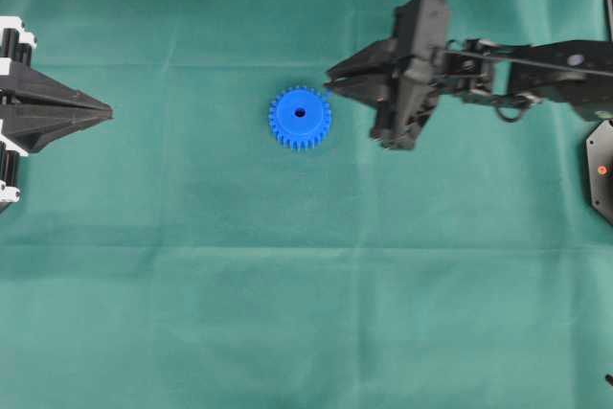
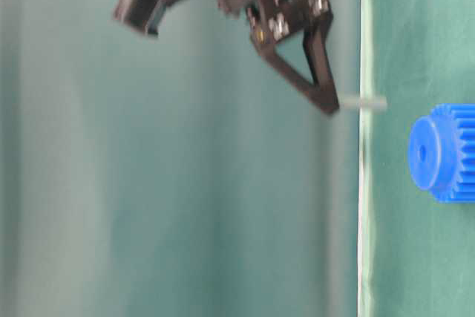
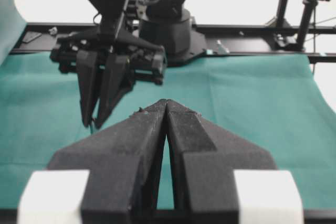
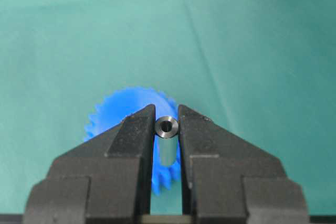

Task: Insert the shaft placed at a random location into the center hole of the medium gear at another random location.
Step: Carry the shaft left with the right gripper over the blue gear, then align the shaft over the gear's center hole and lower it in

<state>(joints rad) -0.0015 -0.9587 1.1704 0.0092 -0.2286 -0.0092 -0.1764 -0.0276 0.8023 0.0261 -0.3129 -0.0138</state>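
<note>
Shaft pickup done | small silver-grey metal shaft (image 4: pixel 167 141) gripped in right claw (image 4: pixel 167 129) near bright blue toothed plastic gear (image 1: pixel 300 117) | insertion into centre hole (image 1: pixel 300 113) outstanding | left claw (image 3: pixel 167 109) closed, empty.

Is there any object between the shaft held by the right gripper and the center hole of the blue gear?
Nothing visible. The right gripper holds the shaft beside the medium gear, and only bare green cloth lies toward the open center hole.

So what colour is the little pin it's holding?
Shiny silver-grey; the pin shows best in the right wrist view, held above the blue gear.
</note>
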